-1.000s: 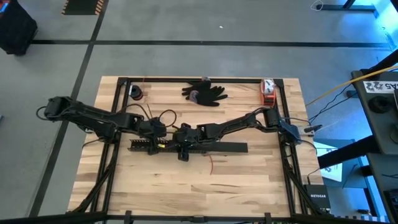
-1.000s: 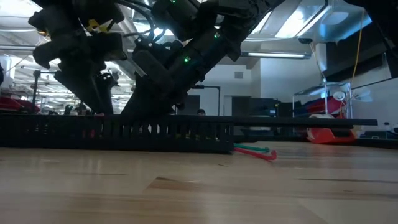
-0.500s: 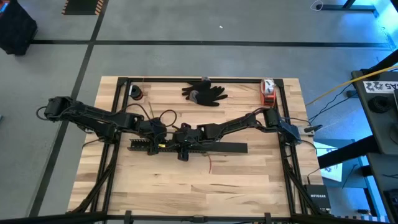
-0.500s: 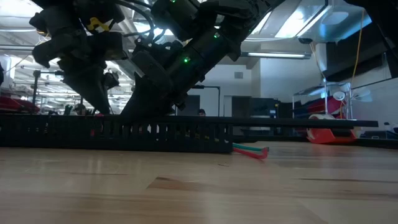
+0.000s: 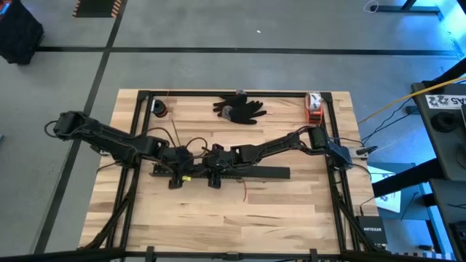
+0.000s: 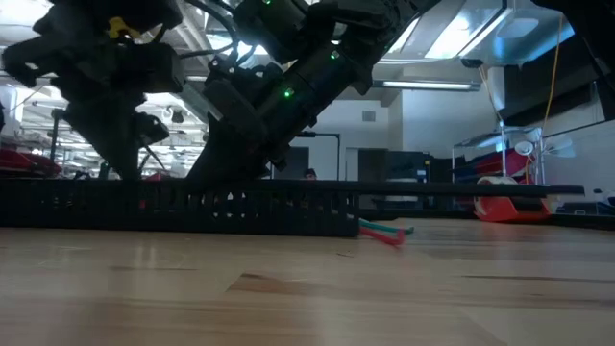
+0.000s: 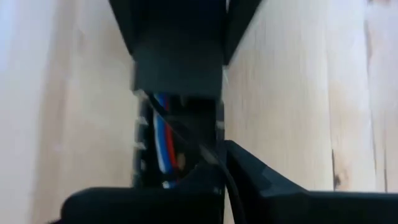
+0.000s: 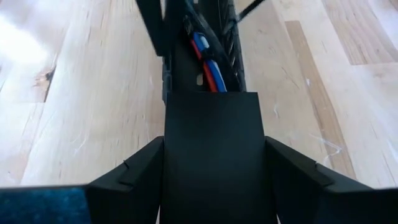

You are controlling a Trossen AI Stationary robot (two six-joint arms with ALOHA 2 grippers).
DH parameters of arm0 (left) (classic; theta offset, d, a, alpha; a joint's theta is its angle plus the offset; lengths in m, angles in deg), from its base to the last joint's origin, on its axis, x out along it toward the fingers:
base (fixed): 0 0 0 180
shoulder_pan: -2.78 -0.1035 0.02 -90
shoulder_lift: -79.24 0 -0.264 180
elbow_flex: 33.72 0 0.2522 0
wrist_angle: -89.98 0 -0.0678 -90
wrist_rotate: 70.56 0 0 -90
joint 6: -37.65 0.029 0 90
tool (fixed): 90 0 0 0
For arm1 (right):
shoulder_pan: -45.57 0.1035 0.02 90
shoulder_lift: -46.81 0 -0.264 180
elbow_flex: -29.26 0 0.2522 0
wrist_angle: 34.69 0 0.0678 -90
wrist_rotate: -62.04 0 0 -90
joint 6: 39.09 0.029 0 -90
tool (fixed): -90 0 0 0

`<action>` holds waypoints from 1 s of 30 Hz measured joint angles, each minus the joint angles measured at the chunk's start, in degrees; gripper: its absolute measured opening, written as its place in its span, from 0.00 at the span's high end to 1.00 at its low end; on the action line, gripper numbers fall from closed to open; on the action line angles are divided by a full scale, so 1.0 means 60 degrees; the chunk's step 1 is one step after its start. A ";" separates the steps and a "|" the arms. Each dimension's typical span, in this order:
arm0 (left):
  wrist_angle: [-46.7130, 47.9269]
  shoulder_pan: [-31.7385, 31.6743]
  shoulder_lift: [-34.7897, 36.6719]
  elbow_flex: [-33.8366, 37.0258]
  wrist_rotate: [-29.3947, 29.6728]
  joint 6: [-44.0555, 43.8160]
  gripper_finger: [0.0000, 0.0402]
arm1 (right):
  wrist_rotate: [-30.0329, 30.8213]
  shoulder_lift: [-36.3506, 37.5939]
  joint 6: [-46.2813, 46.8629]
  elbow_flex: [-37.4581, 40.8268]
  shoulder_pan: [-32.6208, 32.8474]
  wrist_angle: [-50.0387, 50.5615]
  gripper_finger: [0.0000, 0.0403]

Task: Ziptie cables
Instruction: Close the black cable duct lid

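A long black comb-slotted bar [image 5: 269, 172] lies flat across the middle of the table. The cables [image 8: 208, 62], blue, red and white, run inside its channel and also show in the left wrist view [image 7: 163, 137]. A hair-thin dark strip, the ziptie [image 7: 180, 127], slants across the channel. My left gripper [image 5: 177, 180] is shut at the bar's left part, on its near side. My right gripper [image 5: 215, 177] straddles the bar just to the right of it. My left gripper comes down on the bar from above. The ziptie's near end [image 7: 231, 186] runs into the seam between its shut fingers; the fingers themselves hide the pinch. The rest of the ziptie lies across the cables in the channel. My right gripper has one finger [image 8: 140, 171] on each long side of the bar's flat black top [image 8: 211, 143], pinching it across its width. The fingers point down and slant along the bar, which rests on the table.
A black glove [image 5: 240, 108], a red-orange object [image 5: 313, 108] and a small dark roll [image 5: 159, 109] lie along the far edge. A loose dark loop of cable [image 5: 195, 136] lies behind the bar. Black frame rails [image 5: 135, 182] border the table. Red and green wire ends [image 6: 384, 231] stick out beside the bar.
My left gripper has shut, then moved toward the table's near edge and a little left, from the bar's far side to its near side. My right gripper has kept its place on the bar.
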 joint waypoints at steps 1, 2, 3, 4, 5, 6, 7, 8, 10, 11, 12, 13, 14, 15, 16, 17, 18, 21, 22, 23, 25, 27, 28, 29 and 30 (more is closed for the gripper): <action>-0.0032 0.0105 -0.0059 0.0064 0.0002 -0.0098 1.00 | 0.0000 -0.0002 -0.0012 0.0001 0.0000 0.0002 0.44; -0.0101 0.0188 -0.0135 0.0110 0.0003 -0.0184 1.00 | 0.0007 -0.0004 -0.0019 0.0004 0.0004 0.0001 0.44; -0.0059 0.0251 -0.0205 0.0144 0.0012 -0.0296 1.00 | 0.0007 -0.0004 -0.0022 0.0004 0.0004 0.0004 0.44; -0.0023 0.0306 -0.0303 0.0170 0.0018 -0.0331 1.00 | 0.0007 -0.0004 -0.0022 0.0004 0.0004 0.0004 0.44; 0.0045 0.0340 -0.0401 0.0215 0.0015 -0.0344 1.00 | 0.0007 -0.0004 -0.0019 0.0004 0.0004 0.0004 0.44; 0.0147 0.0354 -0.0484 0.0254 -0.0007 -0.0351 1.00 | 0.0011 -0.0007 -0.0001 0.0004 0.0001 -0.0001 0.44; 0.0352 0.0361 -0.0588 0.0297 -0.0055 -0.0357 1.00 | 0.0027 -0.0007 0.0028 0.0004 -0.0002 -0.0005 0.44; 0.0514 0.0361 -0.0674 0.0314 -0.0150 -0.0359 1.00 | 0.0052 -0.0007 0.0043 0.0004 -0.0009 -0.0002 0.44; 0.0658 0.0374 -0.0872 0.0351 -0.0523 -0.0331 1.00 | 0.0056 -0.0007 0.0043 0.0007 -0.0018 0.0009 0.44; 0.0627 0.0402 -0.0885 0.0339 -0.0720 -0.0334 1.00 | 0.0074 -0.0007 0.0036 0.0007 -0.0018 0.0009 0.44; 0.0646 0.0435 -0.0914 0.0329 -0.0859 -0.0336 1.00 | 0.0061 -0.0007 0.0025 0.0007 -0.0018 0.0015 0.44; 0.0685 0.0488 -0.0983 0.0326 -0.0972 -0.0338 1.00 | 0.0033 -0.0007 0.0013 0.0007 -0.0014 0.0014 0.44; 0.0768 0.0538 -0.1067 0.0326 -0.1054 -0.0352 1.00 | 0.0036 -0.0007 0.0003 0.0004 -0.0009 0.0007 0.44; 0.0836 0.0563 -0.1166 0.0326 -0.1148 -0.0359 1.00 | 0.0036 -0.0007 0.0004 0.0004 -0.0007 0.0007 0.44; 0.0880 0.0561 -0.1215 0.0326 -0.1254 -0.0363 1.00 | 0.0029 -0.0007 0.0004 0.0004 -0.0007 0.0011 0.44; 0.0904 0.0556 -0.1325 0.0324 -0.1361 -0.0367 1.00 | 0.0025 -0.0007 0.0007 0.0004 -0.0007 0.0011 0.44; 0.0932 0.0556 -0.1460 0.0322 -0.1549 -0.0383 1.00 | 0.0025 -0.0007 0.0007 0.0004 -0.0007 0.0007 0.44; 0.0936 0.0547 -0.1949 0.0293 -0.2102 -0.0532 1.00 | 0.0077 -0.0007 0.0004 0.0004 -0.0007 0.0013 0.44; 0.0926 0.0545 -0.2106 0.0289 -0.2129 -0.0632 1.00 | 0.0084 -0.0007 0.0004 0.0004 -0.0007 0.0011 0.44; 0.0915 0.0536 -0.2286 0.0284 -0.2125 -0.0701 1.00 | 0.0084 -0.0007 0.0004 0.0007 -0.0007 0.0004 0.44; 0.0962 0.0446 -0.2552 0.0247 -0.2129 -0.0875 1.00 | 0.0090 -0.0007 0.0012 0.0007 -0.0007 0.0004 0.44; 0.0931 0.0310 -0.2690 0.0235 -0.2180 -0.1013 1.00 | 0.0098 -0.0007 0.0015 0.0007 -0.0007 -0.0001 0.44; 0.0911 0.0268 -0.2708 0.0236 -0.2229 -0.1066 1.00 | 0.0102 -0.0007 0.0015 0.0007 -0.0007 -0.0008 0.44; 0.0886 0.0214 -0.2710 0.0243 -0.2257 -0.1079 0.99 | 0.0102 -0.0007 0.0015 0.0007 -0.0007 -0.0010 0.44; 0.0868 0.0157 -0.2695 0.0247 -0.2249 -0.1092 0.98 | 0.0109 -0.0007 0.0011 0.0007 -0.0007 -0.0011 0.44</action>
